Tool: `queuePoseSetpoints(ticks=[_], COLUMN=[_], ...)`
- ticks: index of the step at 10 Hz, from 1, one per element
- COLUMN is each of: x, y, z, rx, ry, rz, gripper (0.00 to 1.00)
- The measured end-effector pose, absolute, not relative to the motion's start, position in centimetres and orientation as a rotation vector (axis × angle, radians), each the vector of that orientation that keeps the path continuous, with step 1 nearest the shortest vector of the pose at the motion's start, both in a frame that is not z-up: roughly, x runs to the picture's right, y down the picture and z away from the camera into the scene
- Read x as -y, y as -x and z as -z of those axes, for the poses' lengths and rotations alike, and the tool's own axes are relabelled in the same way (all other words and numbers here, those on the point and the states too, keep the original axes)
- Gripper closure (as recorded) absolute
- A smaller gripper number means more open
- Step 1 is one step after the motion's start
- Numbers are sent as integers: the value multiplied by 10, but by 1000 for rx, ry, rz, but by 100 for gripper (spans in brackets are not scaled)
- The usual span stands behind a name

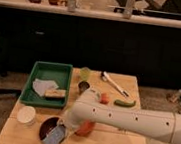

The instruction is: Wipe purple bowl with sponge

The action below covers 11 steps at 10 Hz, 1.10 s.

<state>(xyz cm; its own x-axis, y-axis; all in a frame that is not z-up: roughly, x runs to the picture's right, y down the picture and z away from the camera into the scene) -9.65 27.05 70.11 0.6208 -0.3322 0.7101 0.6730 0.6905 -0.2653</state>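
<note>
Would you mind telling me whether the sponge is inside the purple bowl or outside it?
In it: the sponge at the gripper lies over the purple bowl's right half. Whether it touches cannot be told.

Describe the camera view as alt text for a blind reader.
The robot's white arm reaches from the right over a wooden table, its gripper and a grey-blue sponge at the purple bowl, front left. A green tray lies behind the bowl, a white cup left of it.
</note>
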Motion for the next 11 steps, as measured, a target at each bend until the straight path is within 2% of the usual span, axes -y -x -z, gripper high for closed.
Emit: queuePoseSetpoints(ticks=[5, 11], x=[-271, -269], y=[124, 123], z=[-724, -720], rx=[694, 690], ry=[574, 572], rz=[628, 634], gripper=[100, 100])
